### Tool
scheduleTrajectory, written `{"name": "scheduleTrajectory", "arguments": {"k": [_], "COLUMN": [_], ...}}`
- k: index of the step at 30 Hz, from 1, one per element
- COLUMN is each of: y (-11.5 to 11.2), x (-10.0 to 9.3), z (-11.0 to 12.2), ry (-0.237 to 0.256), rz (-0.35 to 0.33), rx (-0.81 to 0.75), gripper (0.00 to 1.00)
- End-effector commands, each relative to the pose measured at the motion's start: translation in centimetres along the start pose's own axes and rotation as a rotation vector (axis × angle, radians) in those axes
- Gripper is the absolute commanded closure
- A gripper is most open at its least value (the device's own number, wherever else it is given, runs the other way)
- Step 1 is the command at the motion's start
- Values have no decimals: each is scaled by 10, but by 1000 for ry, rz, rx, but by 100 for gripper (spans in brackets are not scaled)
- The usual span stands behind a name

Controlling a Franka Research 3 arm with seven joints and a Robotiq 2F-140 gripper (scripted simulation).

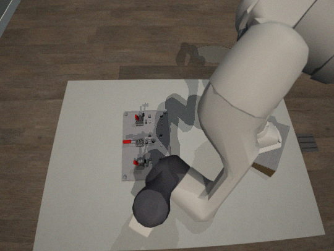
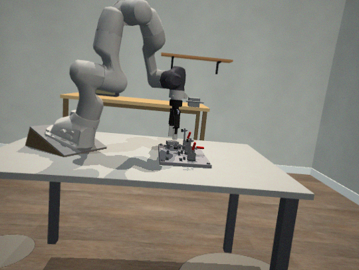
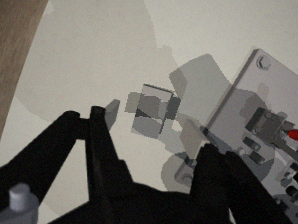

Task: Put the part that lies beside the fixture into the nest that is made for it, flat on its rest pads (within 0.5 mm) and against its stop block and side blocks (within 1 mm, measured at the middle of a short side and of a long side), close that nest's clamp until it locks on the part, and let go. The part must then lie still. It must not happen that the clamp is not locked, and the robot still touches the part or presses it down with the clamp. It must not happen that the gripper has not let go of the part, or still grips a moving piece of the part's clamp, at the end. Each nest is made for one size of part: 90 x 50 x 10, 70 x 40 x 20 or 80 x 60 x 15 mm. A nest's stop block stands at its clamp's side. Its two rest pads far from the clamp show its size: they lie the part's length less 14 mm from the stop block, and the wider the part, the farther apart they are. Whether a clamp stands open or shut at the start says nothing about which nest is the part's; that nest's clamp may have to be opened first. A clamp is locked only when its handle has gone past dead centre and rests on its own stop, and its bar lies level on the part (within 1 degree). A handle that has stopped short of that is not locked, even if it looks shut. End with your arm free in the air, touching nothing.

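You have a plain grey-green wall [image 2: 266, 100] above wood-plank flooring [image 1: 77, 40] [image 2: 149, 229] [image 3: 17, 55]. Behind, you see a wooden workbench [image 2: 139, 101] below a bracketed wall shelf [image 2: 196, 58].

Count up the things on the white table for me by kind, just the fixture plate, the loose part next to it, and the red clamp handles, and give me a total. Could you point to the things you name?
Fixture plate [image 1: 130, 154] [image 2: 186, 163] [image 3: 240, 95]: 1
Loose part [image 3: 146, 129]: 1
Red clamp handles [image 1: 127, 141] [image 2: 200, 147]: 3
Total: 5
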State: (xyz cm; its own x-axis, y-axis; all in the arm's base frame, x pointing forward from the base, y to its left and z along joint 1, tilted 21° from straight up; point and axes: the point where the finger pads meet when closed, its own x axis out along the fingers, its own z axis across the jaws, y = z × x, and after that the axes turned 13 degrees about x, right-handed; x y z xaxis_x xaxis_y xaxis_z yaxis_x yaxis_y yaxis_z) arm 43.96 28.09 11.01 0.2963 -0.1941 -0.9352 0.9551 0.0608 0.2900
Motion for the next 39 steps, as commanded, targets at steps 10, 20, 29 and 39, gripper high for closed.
{"name": "scheduleTrajectory", "arguments": {"k": [10, 20, 29, 39], "y": [2, 2, 2, 3], "x": [-1, 2, 13, 27], "z": [-2, -2, -2, -2], "ry": [5, 5, 5, 5], "rz": [3, 3, 3, 3], "rx": [2, 2, 2, 2], "gripper": [42, 42, 42, 42]}}
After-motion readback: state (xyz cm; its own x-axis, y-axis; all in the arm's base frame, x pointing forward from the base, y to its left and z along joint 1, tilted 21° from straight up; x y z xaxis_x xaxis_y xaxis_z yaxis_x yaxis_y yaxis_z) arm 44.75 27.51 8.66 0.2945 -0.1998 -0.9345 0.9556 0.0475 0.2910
